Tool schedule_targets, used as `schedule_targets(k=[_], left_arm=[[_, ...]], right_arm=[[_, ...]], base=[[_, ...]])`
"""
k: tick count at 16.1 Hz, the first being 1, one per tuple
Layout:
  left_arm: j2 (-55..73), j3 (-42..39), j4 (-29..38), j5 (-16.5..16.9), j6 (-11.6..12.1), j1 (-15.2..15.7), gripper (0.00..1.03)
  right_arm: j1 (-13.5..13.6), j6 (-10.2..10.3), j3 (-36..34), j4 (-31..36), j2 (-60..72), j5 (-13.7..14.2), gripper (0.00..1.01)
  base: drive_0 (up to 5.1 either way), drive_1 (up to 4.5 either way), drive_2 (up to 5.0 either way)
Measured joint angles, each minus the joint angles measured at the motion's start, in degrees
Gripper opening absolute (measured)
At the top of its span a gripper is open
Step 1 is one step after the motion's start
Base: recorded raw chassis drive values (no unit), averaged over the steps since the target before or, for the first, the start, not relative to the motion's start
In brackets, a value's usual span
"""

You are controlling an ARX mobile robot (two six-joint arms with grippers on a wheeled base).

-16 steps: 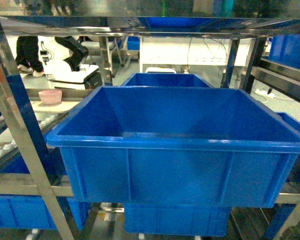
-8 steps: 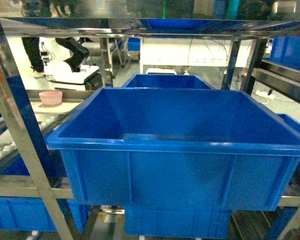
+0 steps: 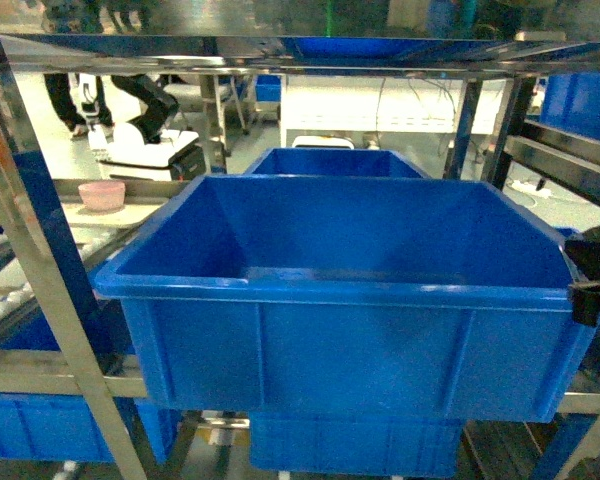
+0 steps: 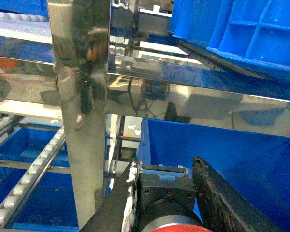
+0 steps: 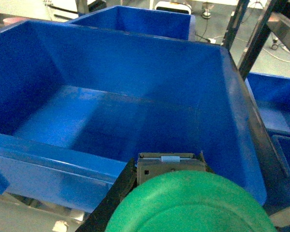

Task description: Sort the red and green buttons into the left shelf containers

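Note:
The red button (image 4: pixel 165 191) shows in the left wrist view, its black block clamped between the black fingers (image 4: pixel 221 195) of my left gripper (image 4: pixel 166 166), which is shut on it; a sliver of red cap shows at the bottom edge. A blue container (image 4: pixel 241 159) lies just beyond it. My right gripper (image 5: pixel 168 162) is shut on the green button (image 5: pixel 191 205), held over the near right rim of a large blue container (image 5: pixel 53 154). In the head view that container (image 3: pixel 350 290) fills the middle, and the right gripper (image 3: pixel 592 275) shows at its right edge. A second container (image 3: pixel 330 160) stands behind.
A steel shelf upright (image 4: pixel 84 121) stands close on the left of the left gripper, with a roller track (image 4: pixel 34 169) beside it. A pink bowl (image 3: pixel 101 194) sits on the left shelf. More blue bins (image 3: pixel 40 425) sit lower down. Another robot arm (image 3: pixel 150 110) stands far back.
My right gripper has come into the head view at the right edge, beside the front container's right rim. The containers have not moved.

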Motion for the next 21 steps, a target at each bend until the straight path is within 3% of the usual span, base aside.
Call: schedule_targets(k=[5,7,8,10,12,17,21], left_arm=[[0.0,0.0,0.0,0.0,0.0,0.0,0.29],[0.0,0.0,0.0,0.0,0.0,0.0,0.29],[0.0,0.0,0.0,0.0,0.0,0.0,0.29],[0.0,0.0,0.0,0.0,0.0,0.0,0.29],[0.0,0.0,0.0,0.0,0.0,0.0,0.29],[0.0,0.0,0.0,0.0,0.0,0.0,0.29],[0.0,0.0,0.0,0.0,0.0,0.0,0.29]], right_arm=[[2.1,0.9,10.7,-6.6,7.1,2.0,0.28],[2.1,0.9,11.3,-6.8,7.5,3.2,0.28],[2.1,0.9,11.3,-6.8,7.5,3.2,0.28],[0.9,0.8,12.8,-5.9,9.6,0.5,0.28],[0.7,0.6,14.7,-5.5,12.5,0.2,0.28],[4.9,0.6,20.4,-7.0,19.3,0.3,0.28],[5.9,0.5,24.9,-9.7,22.8,1.6,0.28]], base=[[0.0,0.0,0.0],[0.0,0.0,0.0],[0.0,0.0,0.0],[0.0,0.0,0.0],[0.0,0.0,0.0],[0.0,0.0,0.0],[0.0,0.0,0.0]])
